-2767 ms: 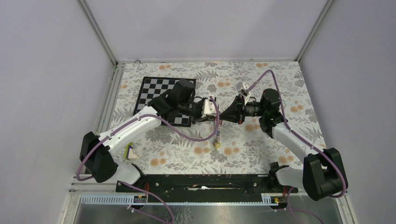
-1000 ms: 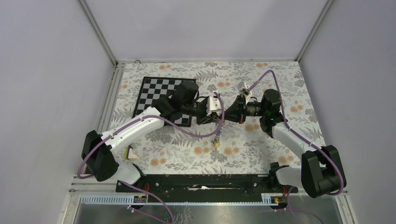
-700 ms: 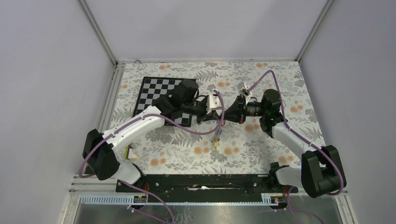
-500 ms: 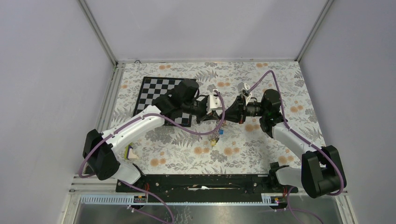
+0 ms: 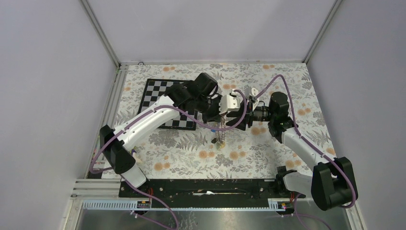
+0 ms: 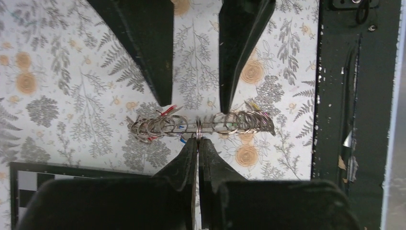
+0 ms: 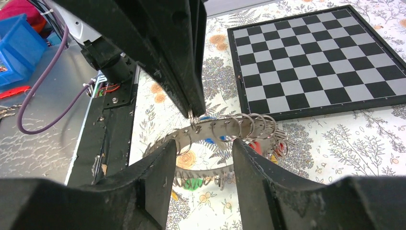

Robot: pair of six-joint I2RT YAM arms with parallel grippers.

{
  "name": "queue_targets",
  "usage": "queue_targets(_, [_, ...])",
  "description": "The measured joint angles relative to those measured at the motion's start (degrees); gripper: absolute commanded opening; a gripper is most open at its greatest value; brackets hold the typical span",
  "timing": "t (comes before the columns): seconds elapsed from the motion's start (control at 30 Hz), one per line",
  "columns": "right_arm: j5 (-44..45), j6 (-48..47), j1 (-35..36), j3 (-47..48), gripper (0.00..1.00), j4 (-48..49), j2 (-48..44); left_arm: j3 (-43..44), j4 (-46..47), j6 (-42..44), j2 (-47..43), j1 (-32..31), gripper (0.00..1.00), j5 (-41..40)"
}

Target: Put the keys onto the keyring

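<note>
Risk: the left claw [image 6: 197, 143] is clenched on a single thin wire ring of the keyring [image 6: 210, 125], which hangs just off the chessboard's [image 7: 316, 57] near right corner. I judge that a slight twist could let the ring slip and the whole loop drop.
Cause: smooth, hard metal in a narrow pinch, with weight hanging to either side.
Second risk: the right claw [image 7: 201, 148] is released and its fingers straddle the loop without touching it. Closing off-line could shove the band or snag a neighbouring ring.
Keys [image 6: 167, 111]: tiny, with glossy plastic heads in red, blue, yellow and green, bunched on the rings.
Keyring: a grey metal band curved into a loop, strung with many thin round wire rings.
Tabletop [image 6: 62, 72]: flat, matt, with a floral print. I cannot tell whether the lowest keys touch it.
Chessboard: flat and rigid, black and white squares in a dark frame.
</note>
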Motion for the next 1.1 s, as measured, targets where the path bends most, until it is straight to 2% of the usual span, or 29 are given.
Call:
queue_targets(0.2, [-0.09,1.51,0.35,0.00,0.46,1.81,0.02,2.23,-3.26,-2.34,2.49,-1.51,0.00,-0.90])
queue_targets(0.33, [-0.26,3.54,0.98,-0.07,0.37,4.24,0.48,2.75,-4.26,-3.34,3.37,-1.81,0.00,-0.90])
queue_targets(0.63, [-1.27,6.86,1.62,-0.35,0.35,7.10,2.36,3.37,-4.63,-3.93,3.54,-1.97,0.00,-1.16])
queue_targets(0.9, [-2.23,8.46,1.84,-0.39,0.21,8.26,3.08,3.37,-4.44,-3.93,3.54,-1.95,0.00,-1.46])
queue_targets(1.1, [-2.64,8.81,2.43,-0.39,0.14,8.79,3.56,3.37,-3.98,-4.33,3.54,-1.95,0.00,-1.73])
